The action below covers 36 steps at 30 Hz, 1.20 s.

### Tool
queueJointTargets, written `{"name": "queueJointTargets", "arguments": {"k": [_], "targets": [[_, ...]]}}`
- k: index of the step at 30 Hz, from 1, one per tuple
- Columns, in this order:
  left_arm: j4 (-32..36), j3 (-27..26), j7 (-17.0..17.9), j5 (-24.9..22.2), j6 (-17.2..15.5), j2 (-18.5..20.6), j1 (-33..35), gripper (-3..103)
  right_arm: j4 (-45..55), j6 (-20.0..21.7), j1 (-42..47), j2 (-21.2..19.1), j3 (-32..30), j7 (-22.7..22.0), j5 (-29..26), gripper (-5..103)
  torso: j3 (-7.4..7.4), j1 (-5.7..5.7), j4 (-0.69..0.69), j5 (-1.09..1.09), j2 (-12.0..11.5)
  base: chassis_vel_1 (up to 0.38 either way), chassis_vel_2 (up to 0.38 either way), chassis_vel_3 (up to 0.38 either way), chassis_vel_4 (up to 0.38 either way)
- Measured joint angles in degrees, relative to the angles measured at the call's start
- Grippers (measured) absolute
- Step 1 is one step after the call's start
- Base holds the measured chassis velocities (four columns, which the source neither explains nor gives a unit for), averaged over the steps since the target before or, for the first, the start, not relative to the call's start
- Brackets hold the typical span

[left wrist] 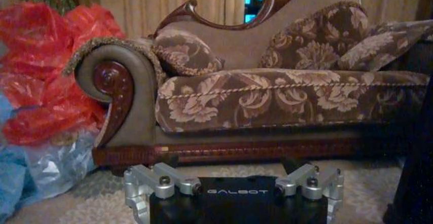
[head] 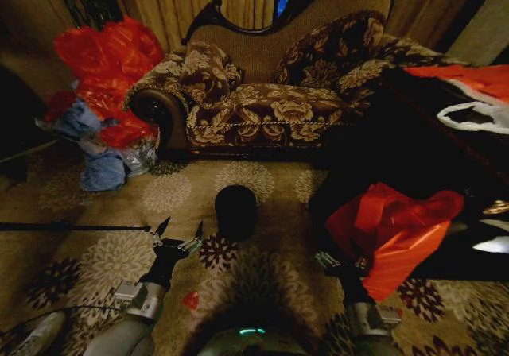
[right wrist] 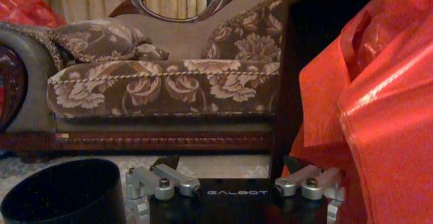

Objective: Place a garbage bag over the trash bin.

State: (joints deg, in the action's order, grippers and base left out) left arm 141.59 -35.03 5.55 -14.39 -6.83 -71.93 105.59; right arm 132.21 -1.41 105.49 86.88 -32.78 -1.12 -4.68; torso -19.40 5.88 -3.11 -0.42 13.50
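The trash bin [head: 235,211] is a small black cylinder standing upright on the patterned carpet in front of the sofa; its rim also shows in the right wrist view [right wrist: 64,193]. The garbage bag [head: 391,230], crinkly glossy red plastic, hangs bunched against the side of the black table to the bin's right and looms close in the right wrist view [right wrist: 379,107]. My left gripper [head: 181,230] is open just left of the bin, holding nothing. My right gripper [head: 334,262] sits at the bag's lower left edge; its fingers are open.
A floral sofa [head: 270,110] stands behind the bin. Big red sacks [head: 107,62] and blue bags [head: 102,173] are piled at its left end. The black table [head: 413,149] on the right carries a flat red-orange sheet [head: 469,78] and a white bag [head: 477,118]. A small red scrap [head: 191,299] lies on the carpet.
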Motion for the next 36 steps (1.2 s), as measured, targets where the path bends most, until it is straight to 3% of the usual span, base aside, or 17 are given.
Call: {"name": "queueJointTargets", "arguments": {"k": [2, 3, 5, 6, 9, 10, 15, 17, 18, 21, 24, 26, 27, 29, 30, 33, 36], "targets": [[0.01, 1.22, 0.39, -5.88, -0.6, 0.76, -0.8, 100, -0.61, -0.44, -0.08, -0.23, 0.02, 0.04, 0.26, 100, 0.0, 0.0, 0.01, 0.0, 0.0, 0.0, 0.0, 0.0, 0.0], [0.01, 1.22, 0.39, -5.88, -0.6, 0.76, -0.8, 100, -0.61, -0.44, -0.08, -0.23, 0.02, 0.04, 0.26, 100, 0.0, 0.0, 0.01, 0.0, 0.0, 0.0, 0.0, 0.0, 0.0], [-0.2, 3.21, 1.13, -17.46, -2.1, 3.61, -3.61, 100, -1.73, -0.76, -0.26, -0.9, 0.3, 0.05, 0.21, 100, 0.0, 0.0, 0.01, 0.0, 0.0, 0.0, 0.0, 0.0, 0.0], [-0.2, 3.21, 1.13, -17.46, -2.1, 3.61, -3.61, 100, -1.73, -0.76, -0.26, -0.9, 0.3, 0.05, 0.21, 100, 0.0, 0.0, 0.01, 0.0, 0.0, 0.0, 0.0, 0.0, 0.0], [-2.79, 7.9, 3.01, -32.92, -1.39, 10.74, -11.0, 100, -4.71, -2.07, -1.22, -3.08, 0.42, 0.12, 0.06, 100, -0.01, 0.0, -0.01, 0.0, 0.0, 0.0, 0.0, 0.0, 0.0], [-2.79, 7.9, 3.01, -32.92, -1.39, 10.74, -11.0, 100, -4.71, -2.07, -1.22, -3.08, 0.42, 0.12, 0.06, 100, -0.01, 0.0, -0.01, 0.0, 0.0, 0.0, 0.0, 0.0, 0.0], [-5.36, 17.36, 10.49, -48.63, -2.3, 20.43, -25.04, 100, -7.38, -2.82, -3.47, -5.7, -0.17, 0.26, -1.37, 100, -0.01, 0.0, -0.02, -0.01, 0.0, 0.0, 0.0, 0.0, 0.0], [-5.48, 19.14, 11.74, -50.62, -2.94, 21.47, -27.29, 100, -7.93, -2.84, -4.13, -6.12, -0.27, 0.38, -1.52, 100, -0.01, 0.0, -0.02, 0.0, 0.0, 0.0, 0.0, 0.0, 0.0], [-6.14, 23.51, 13.65, -53.97, -4.08, 23.15, -32.78, 100, -9.13, -2.84, -5.54, -7.17, -0.46, 0.54, -1.95, 100, -0.01, 0.0, 0.01, 0.03, -0.01, 0.0, 0.0, 0.0, 0.0], [-7.18, 29.29, 15.49, -57.46, -4.77, 23.72, -40.4, 100, -10.2, -2.61, -6.92, -8.61, -0.61, 0.51, -2.81, 100, -0.01, 0.0, 0.02, 0.0, 0.0, 0.0, 0.0, 0.0, 0.0], [-8.64, 35.1, 17.17, -61.46, -4.94, 23.15, -49.6, 100, -10.62, -2.41, -7.2, -9.72, -0.63, 0.45, -3.61, 100, -0.01, 0.0, 0.01, 0.01, 0.0, 0.0, 0.0, 0.0, 0.0], [-11.09, 41.94, 18.61, -67.17, -5.6, 20.7, -61.13, 100, -11.14, -2.39, -6.49, -10.51, -0.5, 0.43, -4.05, 100, -0.01, 0.01, 0.01, 0.0, -0.01, 0.0, 0.0, 0.0, 0.0], [-11.09, 41.94, 18.61, -67.17, -5.6, 20.7, -61.13, 100, -11.14, -2.39, -6.49, -10.51, -0.5, 0.43, -4.05, 100, -0.01, 0.01, 0.01, 0.0, -0.01, 0.0, 0.0, 0.0, 0.0], [-13.31, 49.36, 21.83, -74.6, -6.06, 16.17, -71.49, 100, -12.14, -2.7, -6.12, -10.55, -0.29, 0.56, -3.78, 100, -0.01, 0.01, -0.01, 0.03, 0.0, 0.0, 0.0, 0.0, 0.0], [-13.31, 49.36, 21.83, -74.6, -6.06, 16.17, -71.49, 100, -12.14, -2.7, -6.12, -10.55, -0.29, 0.56, -3.78, 100, -0.01, 0.01, -0.01, 0.03, 0.0, 0.0, 0.0, 0.0, 0.0], [-17.99, 58.08, 25.39, -85.06, -6.13, 6.16, -80.52, 100, -13.6, -2.84, -6.72, -10.34, 0.4, 0.66, -3.07, 100, 0.0, 0.0, -0.03, 0.04, -0.01, 0.0, 0.0, 0.0, 0.0], [-21.79, 60.93, 25.72, -88.09, -6.12, 0.49, -82.24, 100, -14.35, -2.85, -7.2, -10.03, 0.52, 0.65, -2.99, 100, 0.0, 0.0, -0.01, 0.02, -0.01, 0.0, 0.0, 0.0, 0.0]]}}
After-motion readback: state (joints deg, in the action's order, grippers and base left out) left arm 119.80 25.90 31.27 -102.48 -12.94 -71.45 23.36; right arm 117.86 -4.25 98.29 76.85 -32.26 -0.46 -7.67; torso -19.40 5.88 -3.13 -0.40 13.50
